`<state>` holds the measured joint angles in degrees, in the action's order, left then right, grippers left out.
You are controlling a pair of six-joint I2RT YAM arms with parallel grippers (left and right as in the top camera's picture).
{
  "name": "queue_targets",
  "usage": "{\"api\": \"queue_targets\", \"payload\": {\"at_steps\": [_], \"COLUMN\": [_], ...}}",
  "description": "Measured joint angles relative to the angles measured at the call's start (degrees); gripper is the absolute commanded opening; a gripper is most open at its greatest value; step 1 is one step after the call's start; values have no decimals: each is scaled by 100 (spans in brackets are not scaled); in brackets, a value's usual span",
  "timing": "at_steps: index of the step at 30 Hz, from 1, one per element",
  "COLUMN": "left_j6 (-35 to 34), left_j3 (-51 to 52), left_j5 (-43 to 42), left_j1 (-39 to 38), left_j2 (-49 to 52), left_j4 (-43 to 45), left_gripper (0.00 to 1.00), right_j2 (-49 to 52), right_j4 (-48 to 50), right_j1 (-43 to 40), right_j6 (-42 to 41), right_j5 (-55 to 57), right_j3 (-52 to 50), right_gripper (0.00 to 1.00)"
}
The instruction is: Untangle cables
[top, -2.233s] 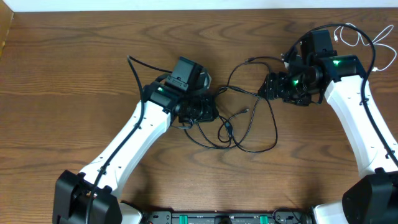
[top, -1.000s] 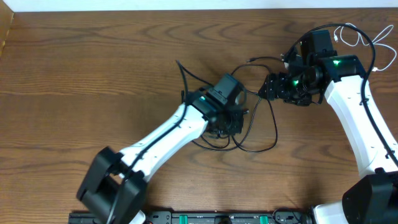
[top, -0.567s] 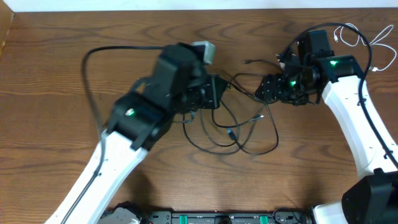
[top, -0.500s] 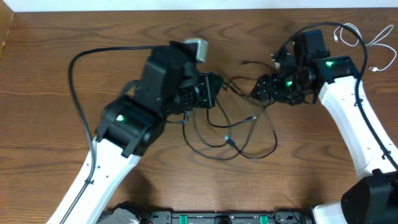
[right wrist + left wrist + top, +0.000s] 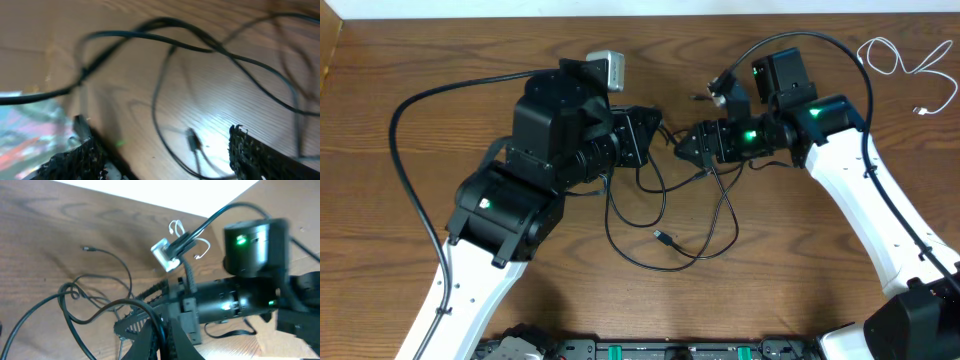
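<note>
The black cable (image 5: 665, 205) lies in tangled loops on the middle of the wooden table, with one small plug (image 5: 663, 237) lying free. My left gripper (image 5: 653, 133) is raised over the loops and shut on a strand of the black cable (image 5: 161, 326), which runs up between its fingers. My right gripper (image 5: 686, 147) faces it from the right, close by, open. In the right wrist view that gripper (image 5: 165, 155) straddles a loop of black cable (image 5: 165, 85) and a plug (image 5: 192, 140) without touching them. The white cable (image 5: 905, 62) lies coiled at the far right corner, apart from both grippers.
The left arm's thick black wiring (image 5: 405, 120) arcs out over the table's left part. The table's far edge (image 5: 640, 12) meets a white strip. The arms' base rail (image 5: 650, 350) runs along the near edge. The right arm (image 5: 250, 290) fills the right part of the left wrist view.
My left arm has risen with the black cable. My right gripper has moved left, close to the left gripper.
</note>
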<state>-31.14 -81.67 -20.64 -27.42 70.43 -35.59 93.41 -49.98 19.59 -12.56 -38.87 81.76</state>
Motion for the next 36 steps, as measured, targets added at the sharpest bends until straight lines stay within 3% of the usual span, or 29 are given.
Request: {"api": "queue_targets", "payload": {"at_steps": [14,18,20,22,23,36], "left_j6": [-59,-59,-57,-28,0,308], "left_j3": [0,0,0,0,0,0], "left_j5": [0,0,2,0,2,44], "left_j1": [0,0,4,66,149,2881], "left_j2": [372,374,374,374,374,372], "left_j4": [345,350,350,345,330,-280], "left_gripper": [8,8,8,8,8,8], "right_j2": [339,739,857,887,887,887], "right_j4": [376,555,599,531,459,-1005], "right_j1": [538,754,765,723,695,-1128], "right_j6": [-389,-632,-750,-793,-846,-87], "right_j5": [-649,-623,-531,-295,-160,966], "right_j3": [-2,-9,-15,-15,-15,-20], "right_gripper": [75,56,38,8,1,1]}}
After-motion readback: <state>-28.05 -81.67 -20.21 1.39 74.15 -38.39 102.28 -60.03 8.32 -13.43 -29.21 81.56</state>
